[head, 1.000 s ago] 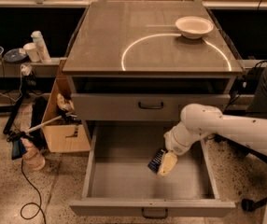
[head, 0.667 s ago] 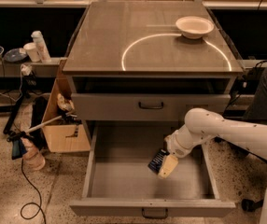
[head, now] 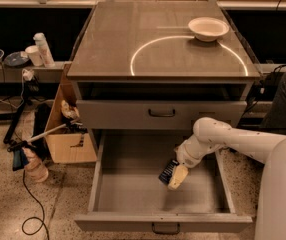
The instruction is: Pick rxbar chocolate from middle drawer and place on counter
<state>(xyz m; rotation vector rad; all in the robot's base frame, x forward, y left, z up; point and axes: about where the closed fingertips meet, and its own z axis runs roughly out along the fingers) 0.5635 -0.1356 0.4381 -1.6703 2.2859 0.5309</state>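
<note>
Rxbar chocolate (head: 166, 171) at open jaws above middle drawer (head: 133, 191) floor, scarcely moved since a second before, desk (head: 128, 34) unreached.

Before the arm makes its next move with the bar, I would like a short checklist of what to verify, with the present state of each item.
1. The gripper is inside the middle drawer, shut on the rxbar chocolate: not yet, the jaws are open.
2. Bar lifted clear of the drawer floor: cannot tell.
3. Middle drawer open, with room to lift straight out: ok.
4. The upper drawer front is closed and does not overhang the lift path: ok.
5. The counter has bare surface for placing; the white bowl sits only at its back right: ok.
</note>
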